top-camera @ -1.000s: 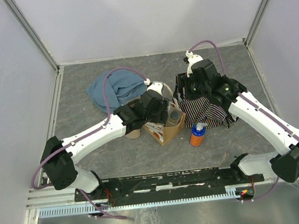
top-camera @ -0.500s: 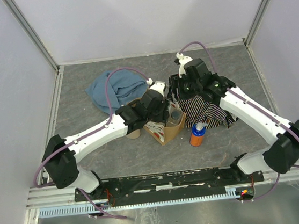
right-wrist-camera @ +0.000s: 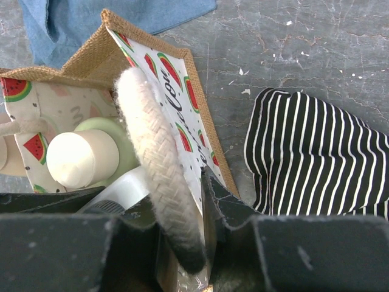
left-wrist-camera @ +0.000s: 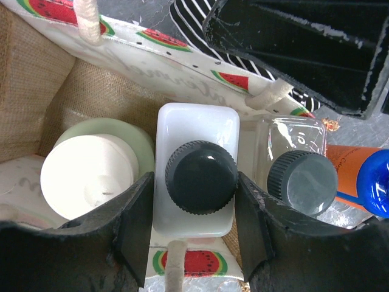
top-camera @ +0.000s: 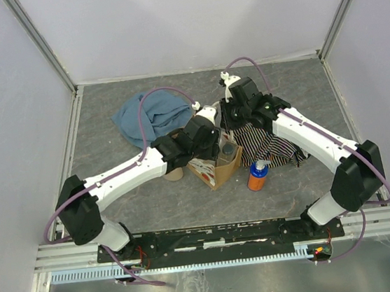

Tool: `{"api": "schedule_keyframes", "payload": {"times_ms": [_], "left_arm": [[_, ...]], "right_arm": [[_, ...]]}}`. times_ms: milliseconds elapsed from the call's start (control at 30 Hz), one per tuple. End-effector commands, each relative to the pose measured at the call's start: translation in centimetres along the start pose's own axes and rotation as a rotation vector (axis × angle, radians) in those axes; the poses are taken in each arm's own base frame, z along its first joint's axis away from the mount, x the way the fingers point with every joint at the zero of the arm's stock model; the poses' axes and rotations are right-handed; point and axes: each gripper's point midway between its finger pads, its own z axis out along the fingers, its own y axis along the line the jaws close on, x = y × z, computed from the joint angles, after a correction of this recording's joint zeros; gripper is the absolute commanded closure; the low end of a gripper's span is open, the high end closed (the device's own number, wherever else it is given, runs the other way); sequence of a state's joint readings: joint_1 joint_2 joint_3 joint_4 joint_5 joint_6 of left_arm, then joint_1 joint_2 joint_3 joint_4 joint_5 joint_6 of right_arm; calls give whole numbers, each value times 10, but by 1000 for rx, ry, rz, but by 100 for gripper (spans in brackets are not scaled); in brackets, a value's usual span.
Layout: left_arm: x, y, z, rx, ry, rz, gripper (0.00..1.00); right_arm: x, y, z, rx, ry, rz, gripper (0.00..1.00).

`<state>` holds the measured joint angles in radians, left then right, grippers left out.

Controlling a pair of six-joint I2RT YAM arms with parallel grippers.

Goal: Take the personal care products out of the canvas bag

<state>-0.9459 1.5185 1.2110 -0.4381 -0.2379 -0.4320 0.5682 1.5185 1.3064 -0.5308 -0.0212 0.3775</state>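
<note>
The canvas bag [top-camera: 212, 170] stands open at the table's middle, with watermelon print on its wall [right-wrist-camera: 176, 103]. My left gripper [left-wrist-camera: 193, 182] reaches down into it and is shut on a white squarish bottle [left-wrist-camera: 196, 125] with a dark grey cap, one finger pressed on each side. Beside that bottle stand a cream-capped bottle [left-wrist-camera: 88, 176] and a clear bottle with a grey cap [left-wrist-camera: 302, 182]. My right gripper [right-wrist-camera: 179, 201] is shut on the bag's rope handle [right-wrist-camera: 152, 152]. A blue-and-orange bottle [top-camera: 257, 175] stands on the table to the right of the bag.
A blue cloth [top-camera: 146, 116] lies at the back left and a black-and-white striped cloth [top-camera: 274, 145] to the right of the bag, under my right arm. A beige round thing [top-camera: 173, 174] lies under my left arm, left of the bag.
</note>
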Motion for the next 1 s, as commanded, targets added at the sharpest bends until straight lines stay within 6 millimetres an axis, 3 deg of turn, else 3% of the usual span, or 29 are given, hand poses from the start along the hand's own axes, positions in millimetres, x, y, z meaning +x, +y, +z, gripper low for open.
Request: {"api": "schedule_keyframes", "payload": {"times_ms": [0,267,367,567,767,900,967], "left_arm": [[-74,-16,-52,40,-181,16,55],[-120,-18,-110,49,-244,10,59],[-135,-8,-136,7,-277,-26,64],[-153,-11,-190,74,-311,-70,66],[-155,-9,-244,142,-315,-136,66],[-139,-6,-257,177,-293,-163,66],[-125,-2,-254,170,-270,-161,66]], "right_arm": [[-34,4,-17,-1,-119,10,74],[-30,3,-19,0,-113,24,73],[-30,2,-21,0,-113,28,73],[-29,2,-21,3,-108,27,73],[-26,0,-20,11,-97,23,74],[-25,-1,-20,16,-85,14,74],[-25,-1,-21,17,-83,13,74]]}}
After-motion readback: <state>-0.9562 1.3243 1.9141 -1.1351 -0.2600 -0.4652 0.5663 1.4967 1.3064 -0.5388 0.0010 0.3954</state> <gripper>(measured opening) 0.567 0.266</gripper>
